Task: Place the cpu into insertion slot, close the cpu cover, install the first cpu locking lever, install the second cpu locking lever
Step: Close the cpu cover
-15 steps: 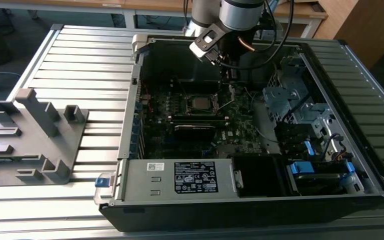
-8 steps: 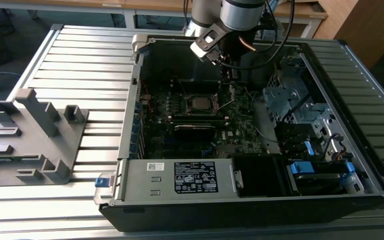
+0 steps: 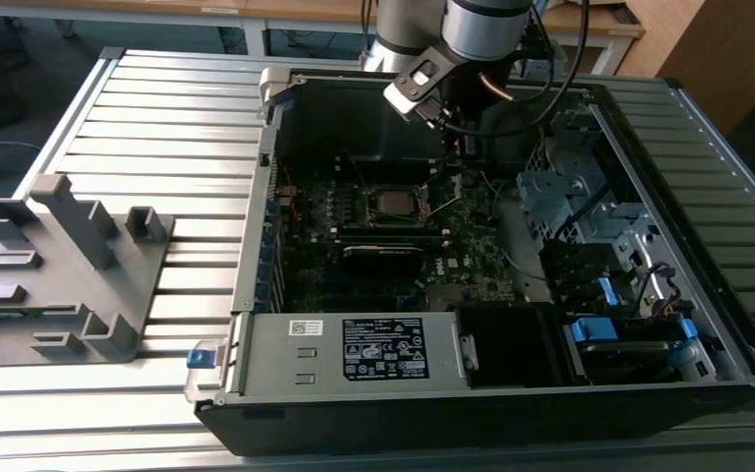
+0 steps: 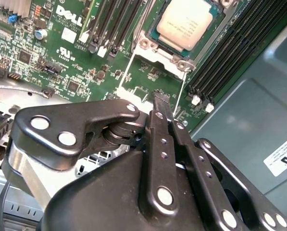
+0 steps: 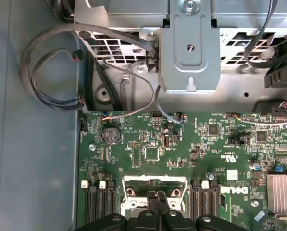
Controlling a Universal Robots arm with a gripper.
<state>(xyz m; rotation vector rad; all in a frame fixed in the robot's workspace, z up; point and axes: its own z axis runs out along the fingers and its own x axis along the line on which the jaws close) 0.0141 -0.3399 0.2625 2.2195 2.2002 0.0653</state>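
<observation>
The cpu [image 4: 186, 23] lies in its socket on the green motherboard [image 4: 61, 53], its dull metal top showing. The silvery cpu cover [image 4: 153, 46] lies flat around it. Two thin wire locking levers [image 4: 125, 72] [image 4: 181, 94] run out from the socket's corners toward my gripper [image 4: 161, 98]. The gripper is shut with nothing held, its tips just off the socket's edge between the two lever ends. In the first wrist view the gripper [image 5: 156, 196] sits right at the cover frame [image 5: 155, 182]. In the exterior view the socket [image 3: 391, 204] is mid-board, below my arm [image 3: 417, 93].
Black memory slots [image 4: 230, 57] flank the socket on both sides. A grey metal drive bracket [image 5: 189, 48] and looping cables [image 5: 47, 72] stand beyond the board. The case walls [image 3: 266, 197] surround the work area. A grey plastic fixture [image 3: 63, 265] sits on the slatted table at the exterior view's left.
</observation>
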